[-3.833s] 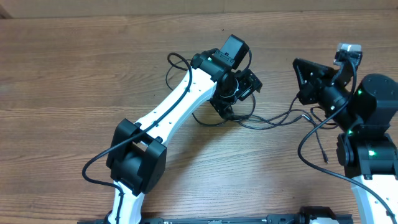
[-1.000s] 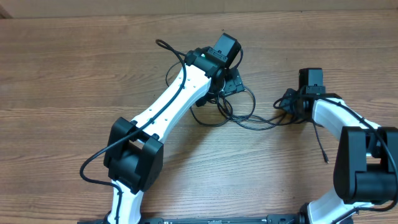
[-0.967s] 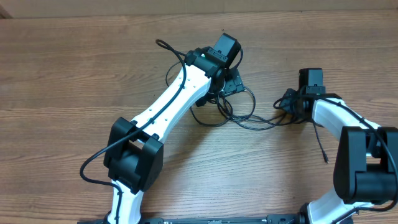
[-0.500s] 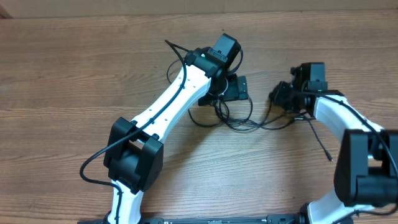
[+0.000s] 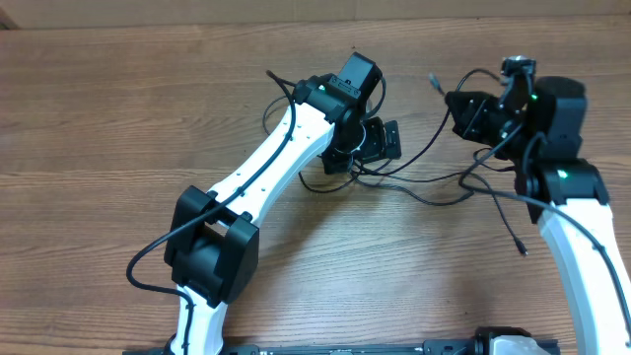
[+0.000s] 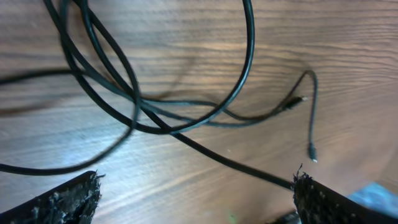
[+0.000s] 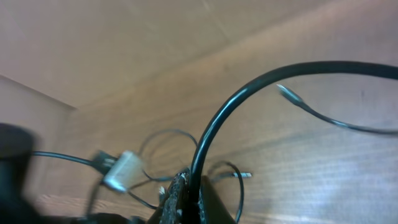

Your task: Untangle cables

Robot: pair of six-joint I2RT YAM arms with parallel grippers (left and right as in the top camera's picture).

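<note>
Thin black cables [image 5: 424, 187] lie tangled on the wooden table between my two grippers. My left gripper [image 5: 377, 146] hovers low over the loops, jaws wide apart and empty. In the left wrist view [image 6: 196, 202] the loops [image 6: 155, 118] cross on the wood beyond its fingertips [image 6: 62, 199]. My right gripper [image 5: 461, 110] is raised at the back right and shut on one cable. In the right wrist view [image 7: 191, 202] that cable [image 7: 249, 87] arcs up out of the closed jaws. A small plug [image 5: 431, 76] sticks up at its free end.
One loose cable end with a small plug [image 5: 520, 251] trails toward the front right and also shows in the left wrist view [image 6: 313, 155]. A silver USB plug [image 7: 121, 169] hangs blurred near my right gripper. The table [image 5: 118, 118] ends along the back.
My right gripper has risen and swung back with a cable in it, pulling the loops out longer. My left gripper stays over the tangle.
</note>
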